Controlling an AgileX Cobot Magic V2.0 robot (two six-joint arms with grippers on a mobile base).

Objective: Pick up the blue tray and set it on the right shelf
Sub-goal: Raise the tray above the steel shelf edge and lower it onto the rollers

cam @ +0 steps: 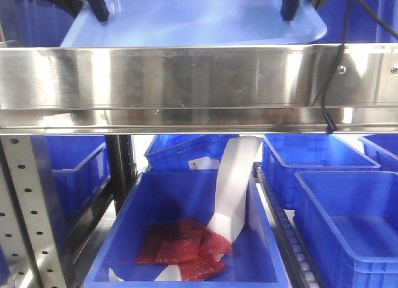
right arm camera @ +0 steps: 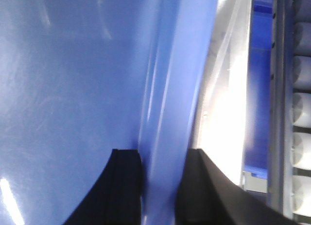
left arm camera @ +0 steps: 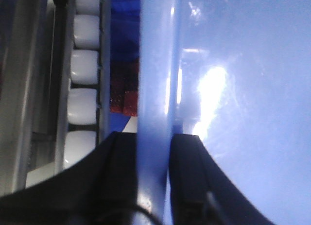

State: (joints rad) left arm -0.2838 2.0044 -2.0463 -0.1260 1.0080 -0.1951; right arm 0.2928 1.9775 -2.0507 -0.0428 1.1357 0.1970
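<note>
Gripping opposite rims of the blue tray (cam: 193,20), left gripper (left arm camera: 154,181) and right gripper (right arm camera: 163,186) each pinch its lip, tray above the right shelf (cam: 186,83) front beam

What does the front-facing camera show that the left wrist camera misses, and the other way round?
Only the front view shows the steel shelf beam, the deep blue bins below, beside the one holding red packets and a white strip, and both end effectors on the blue tray: left, right.

Only the left wrist view shows white rollers and, close up, the left end effector clamping the tray's lip.

Both show the tray and red packets.
</note>
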